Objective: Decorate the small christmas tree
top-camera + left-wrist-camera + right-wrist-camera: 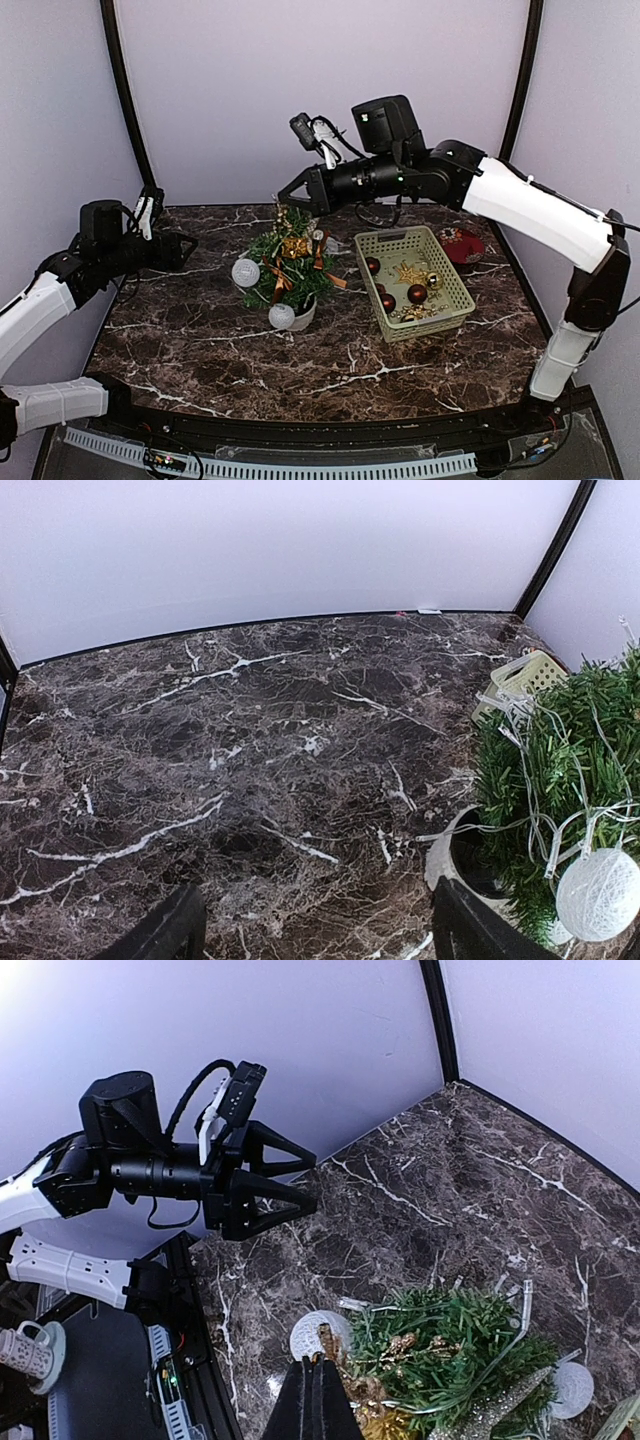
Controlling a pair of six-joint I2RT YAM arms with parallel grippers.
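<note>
The small christmas tree (285,265) stands mid-table in a white pot (302,316). It carries white string balls (245,272), gold ornaments (295,246) and a light string. My right gripper (284,197) hovers just above the treetop. In the right wrist view it (320,1375) is shut on a gold glitter sprig (327,1345) that pokes out past the tips over the tree (450,1345). My left gripper (190,250) is open and empty, left of the tree. In the left wrist view it (315,940) is held well above the marble, with the tree (565,770) and pot (445,850) just right of it.
A pale green basket (470,300) right of the tree holds red baubles (417,293) and gold pieces (410,272). A red item (462,244) lies behind it. Walls enclose the back and sides. The left arm (150,1175) shows in the right wrist view.
</note>
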